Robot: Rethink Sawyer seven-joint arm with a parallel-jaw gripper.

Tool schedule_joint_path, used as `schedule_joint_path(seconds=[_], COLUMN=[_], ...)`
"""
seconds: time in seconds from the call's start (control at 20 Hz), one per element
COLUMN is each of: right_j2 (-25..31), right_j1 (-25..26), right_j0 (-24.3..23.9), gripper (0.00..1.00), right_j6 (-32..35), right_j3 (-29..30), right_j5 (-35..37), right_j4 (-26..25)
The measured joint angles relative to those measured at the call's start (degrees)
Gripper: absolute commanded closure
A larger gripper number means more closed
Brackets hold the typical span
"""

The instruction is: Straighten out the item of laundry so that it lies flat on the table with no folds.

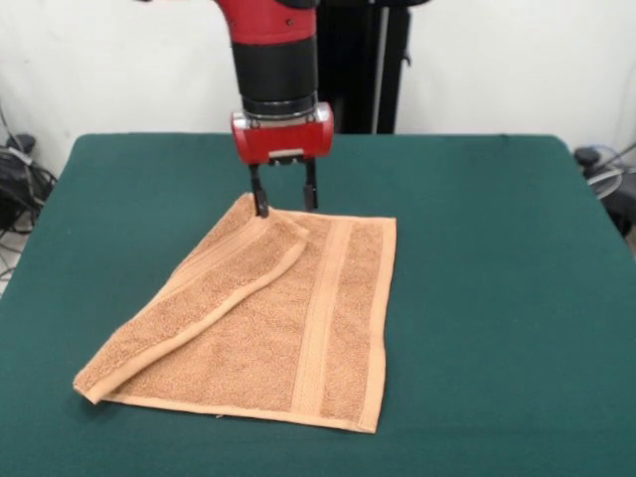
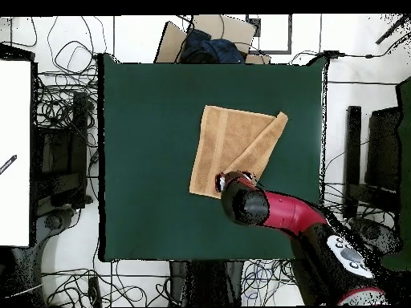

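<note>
Towel (image 1: 268, 328) lies near the middle of the worktop (image 1: 497, 248), mostly spread out, but one side is folded over on itself: a long flap runs diagonally from the far corner by the pincer (image 1: 283, 202) down to the near left corner in the front view. The right part, with its woven band, already lies flat. In the overhead view the same flap shows as a strip along the towel's (image 2: 234, 148) right edge.

The pincer hangs straight down at the towel's far edge. Its two dark fingers stand apart; both tips appear near the folded corner in the front view. It looks open, with no cloth held between the fingers, though I cannot tell whether the tips press into the fabric or stay above it.

Terry cloth of this kind is probably light, soft and limp. It should drape and bunch rather than hold a shape, and its pile likely clings a little to the felt-like top, so dragging may wrinkle the flat part. The best hold seems to be the top layer of the flap at its far corner, pinching that layer alone and peeling it back to the left of the front view. Catching both layers would merely lift the whole towel.

No containers stand on the worktop.
</note>
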Motion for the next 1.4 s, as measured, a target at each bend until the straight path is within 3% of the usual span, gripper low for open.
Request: schedule_joint_path(seconds=[0.8, 1.4], right_j2=[-1.5, -1.5], right_j1=[6.3, 4.9], right_j0=[2.5, 2.2], gripper=[0.0, 0.0], right_j6=[0.0, 0.0], right_j3=[-1.8, -4.0], right_j5=[3.8, 7.6], right_j4=[0.0, 0.0])
